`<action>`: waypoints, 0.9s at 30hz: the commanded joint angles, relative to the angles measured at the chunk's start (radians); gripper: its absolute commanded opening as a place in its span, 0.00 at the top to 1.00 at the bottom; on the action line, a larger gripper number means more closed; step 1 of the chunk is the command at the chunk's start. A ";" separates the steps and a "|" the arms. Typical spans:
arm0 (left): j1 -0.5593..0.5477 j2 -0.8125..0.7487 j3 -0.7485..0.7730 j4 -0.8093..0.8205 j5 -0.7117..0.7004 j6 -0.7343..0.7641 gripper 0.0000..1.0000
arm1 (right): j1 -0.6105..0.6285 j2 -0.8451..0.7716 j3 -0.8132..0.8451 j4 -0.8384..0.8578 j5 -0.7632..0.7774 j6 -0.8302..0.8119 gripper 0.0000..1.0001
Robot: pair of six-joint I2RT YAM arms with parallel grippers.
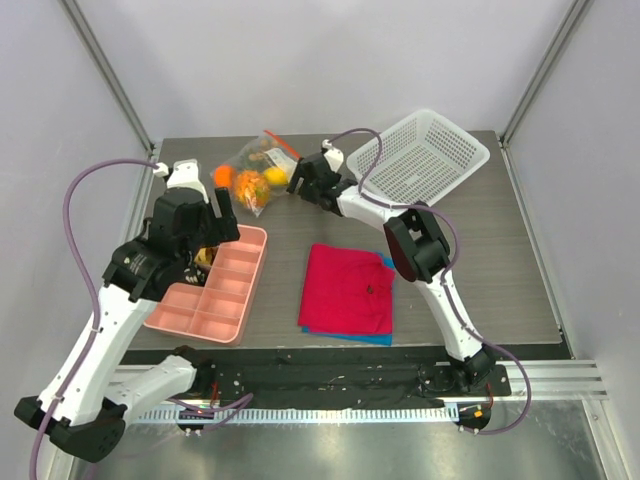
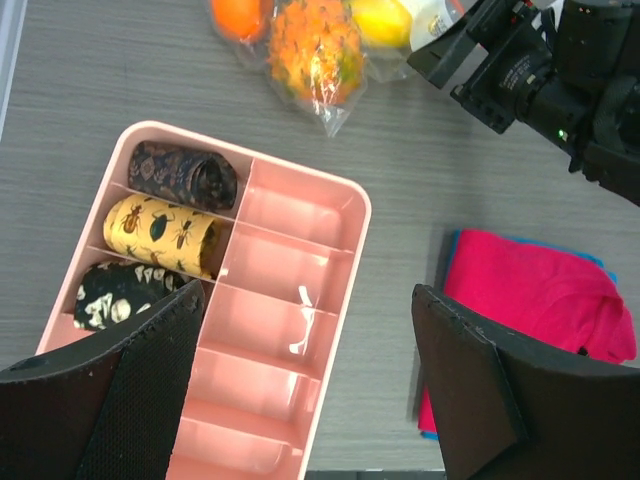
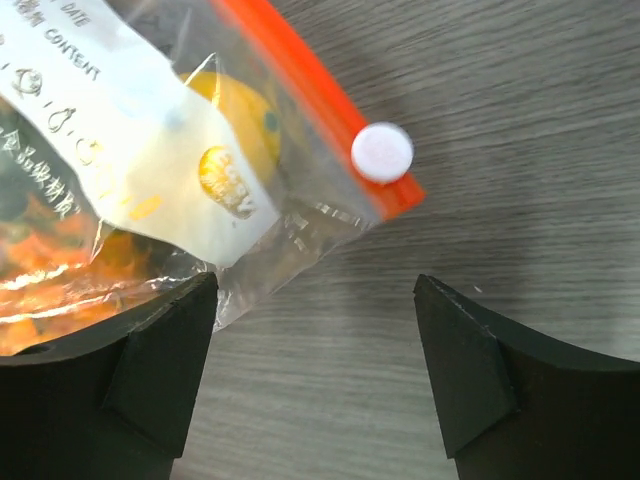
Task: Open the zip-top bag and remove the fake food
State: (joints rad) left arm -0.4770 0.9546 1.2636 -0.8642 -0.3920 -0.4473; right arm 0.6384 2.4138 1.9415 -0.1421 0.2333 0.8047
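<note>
My right claw (image 3: 315, 300) hangs released, jaws wide, nothing between them; my wrist view shows the zip-top bag (image 3: 130, 60) lying on the table (image 3: 520, 120) just beside the finger at the left of that view, its orange-red zip strip (image 3: 300, 90) shut and ending in a white slider (image 3: 382, 153), a printed label (image 3: 110, 140) over a yellow fruit. The overhead view loses that lettering but places the bag at the table's far side, between the pink tray (image 1: 232, 320) and the white mesh basket (image 1: 425, 155). My left claw (image 2: 308, 300) is released too, above the tray; its camera shows three patterned fabric rolls (image 2: 165, 232) in the tray's compartments, the fake food (image 2: 312, 45) inside the bag beyond, and a red cloth (image 2: 540, 290).
</note>
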 commanded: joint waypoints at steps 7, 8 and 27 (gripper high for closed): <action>-0.006 -0.042 0.043 -0.108 0.019 -0.002 0.16 | 0.004 0.114 0.209 0.136 -0.054 -0.025 0.49; -0.006 -0.042 0.046 -0.114 0.019 -0.005 0.16 | 0.001 0.119 0.215 0.137 -0.075 -0.025 0.52; -0.003 0.147 0.217 -0.116 0.156 -0.122 0.13 | -0.092 -0.209 0.081 -0.071 -0.391 -0.125 0.99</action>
State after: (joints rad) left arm -0.4778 1.0504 1.4181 -1.0054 -0.3141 -0.5335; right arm 0.5655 2.4474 2.1487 -0.1989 -0.0875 0.6643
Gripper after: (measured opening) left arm 0.873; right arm 0.020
